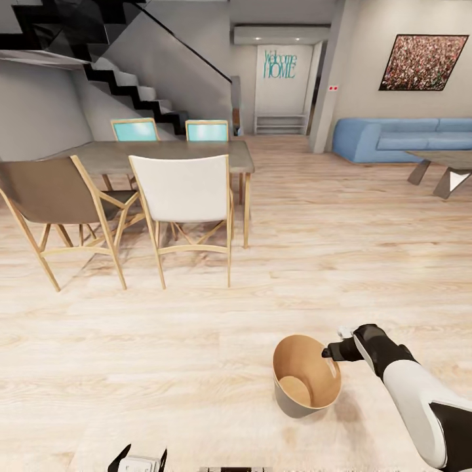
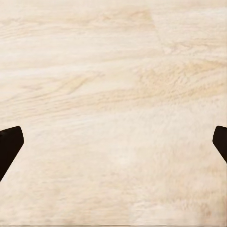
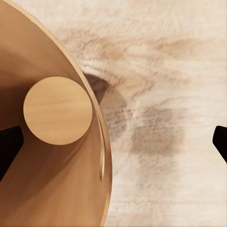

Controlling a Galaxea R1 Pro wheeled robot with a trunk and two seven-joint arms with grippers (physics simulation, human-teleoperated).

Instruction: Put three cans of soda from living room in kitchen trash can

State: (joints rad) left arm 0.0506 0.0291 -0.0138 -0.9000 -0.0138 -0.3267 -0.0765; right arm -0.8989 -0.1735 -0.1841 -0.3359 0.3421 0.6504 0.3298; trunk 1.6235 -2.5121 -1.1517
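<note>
1. The head view looks across a pale wood floor (image 1: pixel 196 341) in an open room.
2. The bin (image 1: pixel 306 375), a small round bucket, grey-white outside and tan wood inside, is low and right of centre in this view, tilted so its open mouth faces the camera.
3. The right gripper (image 1: pixel 330 352) is at the bin's rim on its right side; the white and black right arm reaches in from the lower right corner.
4. In the right wrist view the bin's rim (image 3: pixel 101 156) runs between the two dark fingers (image 3: pixel 8 146), which are spread wide, one inside the bin and one outside. They straddle the rim; whether they press on it cannot be told.
5. That view looks down into the bin at its round wooden bottom.
6. The left gripper (image 1: pixel 141 460) peeks in at the bottom edge of the head view, left of centre.
7. In the left wrist view its dark fingertips (image 2: pixel 9 144) sit far apart over bare floor, gripping nothing.
8. Beyond, on the left, a grey dining table (image 1: pixel 164 157) stands with four chairs (image 1: pixel 185 190): one brown, one white, two turquoise.
9. A black staircase (image 1: pixel 124 78) rises behind the table.
10. A blue sofa (image 1: pixel 400 139) sits far right, with a low table (image 1: pixel 446 167) in front of it.
11. A framed picture (image 1: pixel 423 62) hangs above the sofa, and a far wall reads "Welcome HOME".
</note>
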